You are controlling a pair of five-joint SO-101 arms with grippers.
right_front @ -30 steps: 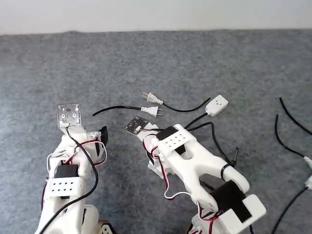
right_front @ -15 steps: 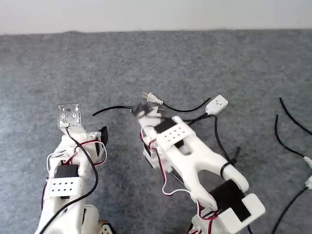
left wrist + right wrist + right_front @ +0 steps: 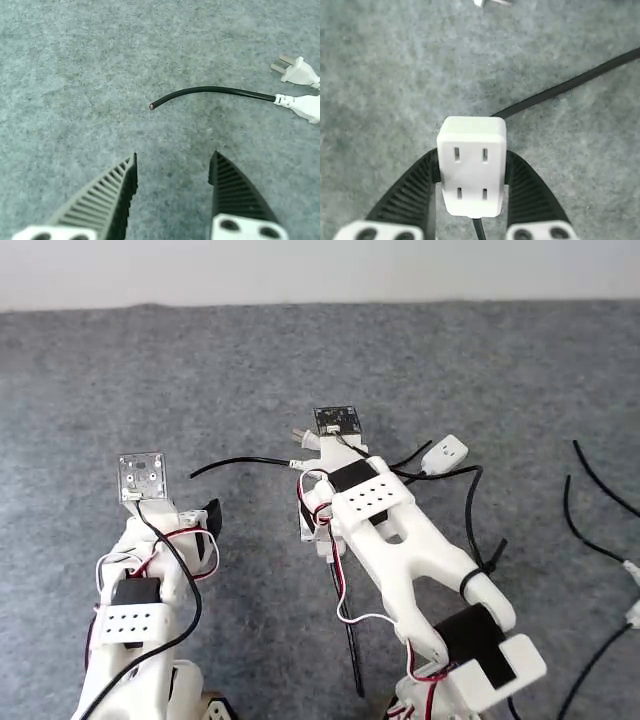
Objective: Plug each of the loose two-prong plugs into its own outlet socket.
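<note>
Saw the left claw spread open, empty, over the grey worktop. Noted a black cord with its cut end just ahead of that claw, then a white plug and a second plug farther on, rightward. Found the right claw clamped on a white outlet socket, slotted face showing. Spotted a second socket apart, off its right side.

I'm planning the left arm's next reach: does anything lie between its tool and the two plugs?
Nothing blocks it: between the open left tool and the plugs lies bare carpet, crossed only by one plug's own black cable. In the high view, the right arm stands close beside them.
</note>
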